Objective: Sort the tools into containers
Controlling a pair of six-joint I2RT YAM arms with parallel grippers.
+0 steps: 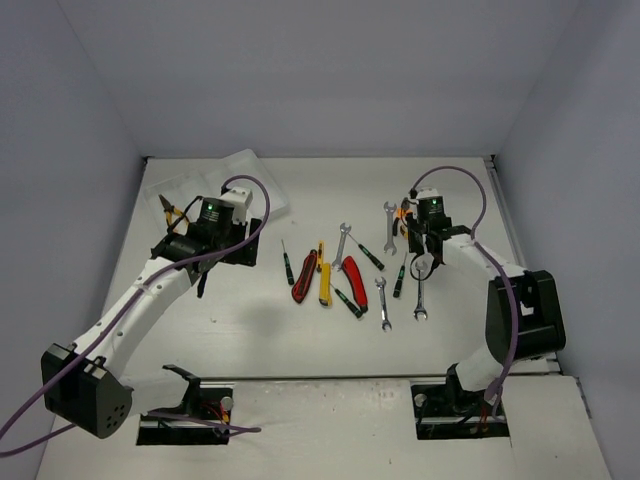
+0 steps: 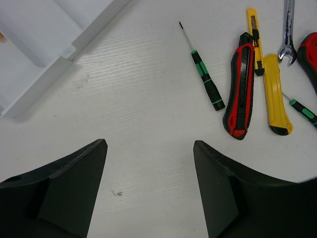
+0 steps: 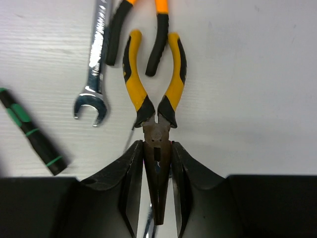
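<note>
My right gripper (image 3: 157, 148) is shut on the metal nose of yellow-and-black-handled pliers (image 3: 136, 84), low at the table; it also shows in the top view (image 1: 412, 228). Orange-handled pliers (image 3: 159, 29) and a silver wrench (image 3: 96, 59) lie just beyond. My left gripper (image 2: 148, 144) is open and empty over bare table, also seen from above (image 1: 238, 252). Ahead of it lie a green-black screwdriver (image 2: 207, 79), a red knife (image 2: 241, 87) and a yellow knife (image 2: 273, 87). The white tray (image 1: 255, 178) sits at the far left with pliers (image 1: 170, 212) in it.
More tools lie in the middle of the table: a second red knife (image 1: 354, 282), screwdrivers (image 1: 368, 255) and wrenches (image 1: 383, 303). The tray's near corner (image 2: 59, 62) is at my left gripper's upper left. Grey walls close in the table on three sides.
</note>
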